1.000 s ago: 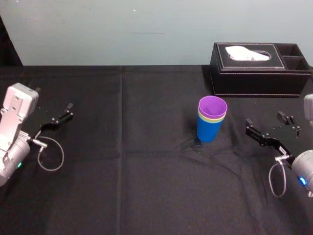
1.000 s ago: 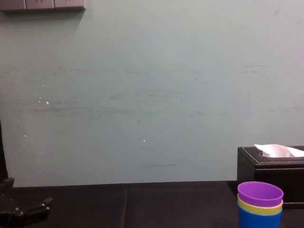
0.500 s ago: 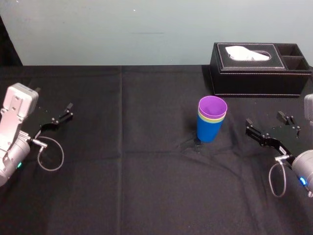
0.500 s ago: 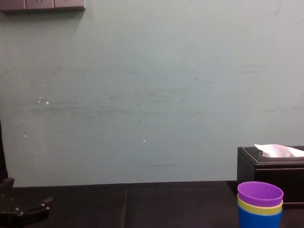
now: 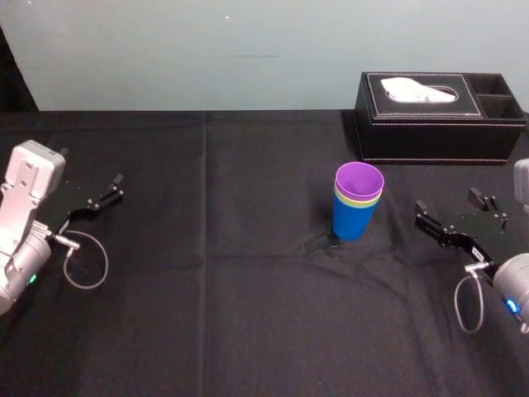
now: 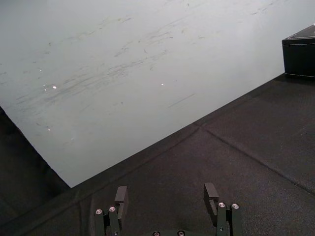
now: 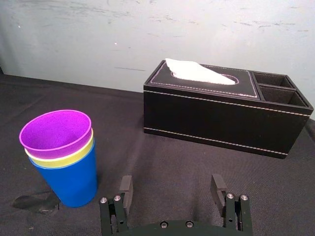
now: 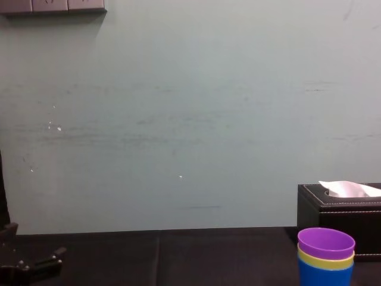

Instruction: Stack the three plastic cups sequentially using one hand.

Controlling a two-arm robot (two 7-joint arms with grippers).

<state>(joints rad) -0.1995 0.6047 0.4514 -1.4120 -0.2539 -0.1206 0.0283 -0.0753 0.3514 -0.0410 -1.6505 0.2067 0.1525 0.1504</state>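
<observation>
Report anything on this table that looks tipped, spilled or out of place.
One oddity: a small rumpled or glossy patch in the black cloth beside the base of the blue cup; crease or damp, unclear. The three cups stand nested upright. The left gripper and right gripper rest open at the sides.

Probably a lab test bench, black-clothed table (image 5: 248, 331), bare pale wall (image 5: 165, 58)

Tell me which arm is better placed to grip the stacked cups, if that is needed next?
Right, probably. The right end effector is open and close to the cup stack, facing it; the left end effector, also open, is far across the table.
</observation>
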